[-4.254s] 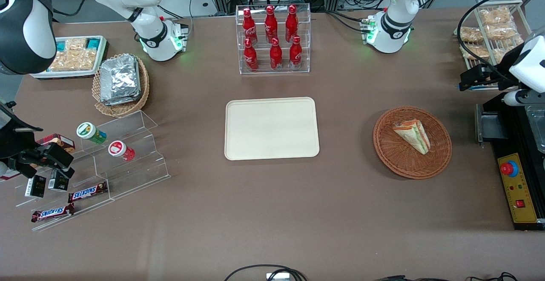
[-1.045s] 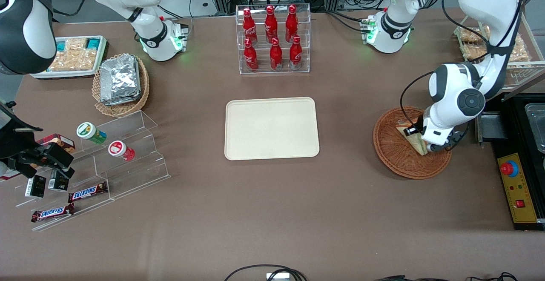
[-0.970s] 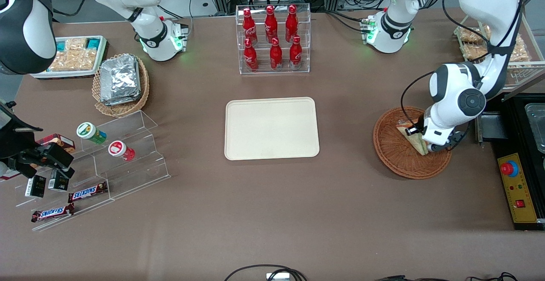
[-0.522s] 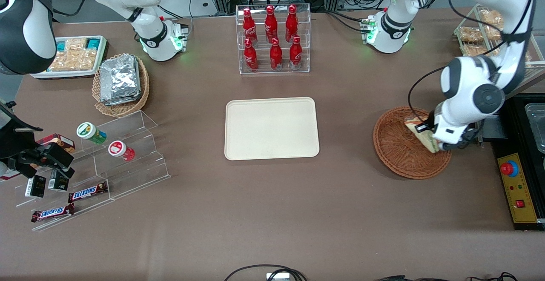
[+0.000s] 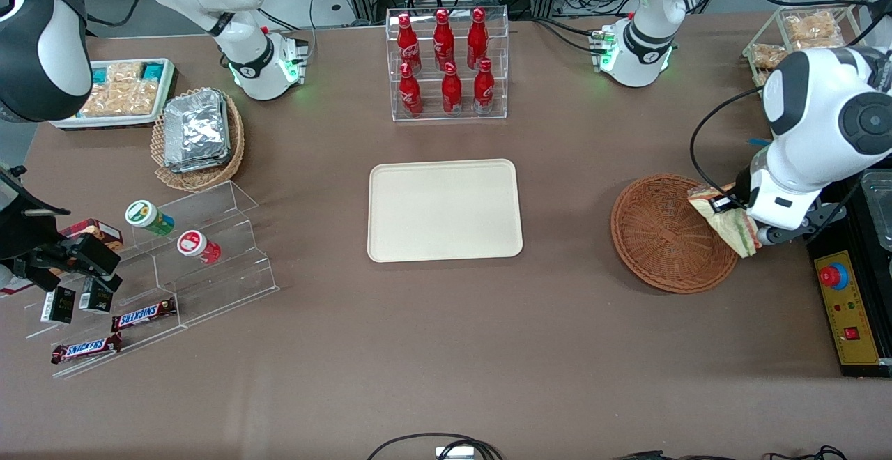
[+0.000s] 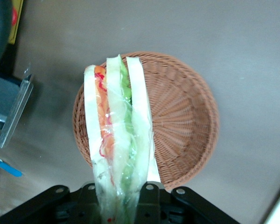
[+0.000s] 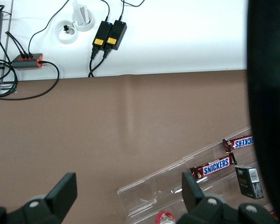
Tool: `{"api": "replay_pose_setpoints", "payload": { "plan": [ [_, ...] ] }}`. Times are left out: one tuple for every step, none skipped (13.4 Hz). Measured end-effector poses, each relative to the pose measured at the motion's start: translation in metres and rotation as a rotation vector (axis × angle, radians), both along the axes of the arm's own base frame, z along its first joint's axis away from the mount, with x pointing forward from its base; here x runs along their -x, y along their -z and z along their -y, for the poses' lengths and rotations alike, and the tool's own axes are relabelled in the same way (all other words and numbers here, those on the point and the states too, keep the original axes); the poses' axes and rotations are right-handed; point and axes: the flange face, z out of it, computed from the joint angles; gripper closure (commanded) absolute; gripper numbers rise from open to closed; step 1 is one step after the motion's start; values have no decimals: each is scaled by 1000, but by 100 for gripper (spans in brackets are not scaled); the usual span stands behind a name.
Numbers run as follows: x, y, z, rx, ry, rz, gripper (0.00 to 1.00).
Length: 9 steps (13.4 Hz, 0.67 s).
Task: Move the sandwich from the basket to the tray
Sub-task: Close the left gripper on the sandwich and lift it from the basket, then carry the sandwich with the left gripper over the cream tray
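Observation:
The sandwich (image 5: 728, 221) (image 6: 116, 140), a wrapped wedge of pale bread with green, orange and red layers, hangs in the air over the rim of the reddish-brown wicker basket (image 5: 662, 233) (image 6: 182, 116). My left gripper (image 5: 740, 219) (image 6: 120, 207) is shut on the sandwich, above the basket's edge toward the working arm's end of the table. Nothing lies in the basket. The cream-beige tray (image 5: 444, 210) sits bare at the table's middle, well apart from the gripper.
A clear rack of red bottles (image 5: 446, 63) stands farther from the front camera than the tray. A black control box with a red button (image 5: 843, 293) lies beside the basket. Toward the parked arm's end are a tan basket of foil packets (image 5: 197, 132) and acrylic steps with snacks (image 5: 174, 265).
The gripper closed on the sandwich in the basket and has lifted it. The basket now holds nothing.

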Motion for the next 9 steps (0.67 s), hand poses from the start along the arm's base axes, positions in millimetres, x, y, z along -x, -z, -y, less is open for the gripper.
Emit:
{"api": "replay_pose_setpoints", "payload": {
  "plan": [
    [-1,-9,19,3,37,12,100],
    [-1,-15,41,6,76,21,100],
    [2,-18,64,8,118,27,100],
    [6,-20,86,11,159,30,100],
    [11,-21,107,13,197,32,100],
    [17,-22,128,15,237,33,100],
    [24,-22,151,18,279,33,100],
    [33,-21,174,21,323,31,100],
    [41,-19,194,24,364,27,100]
  ]
}}
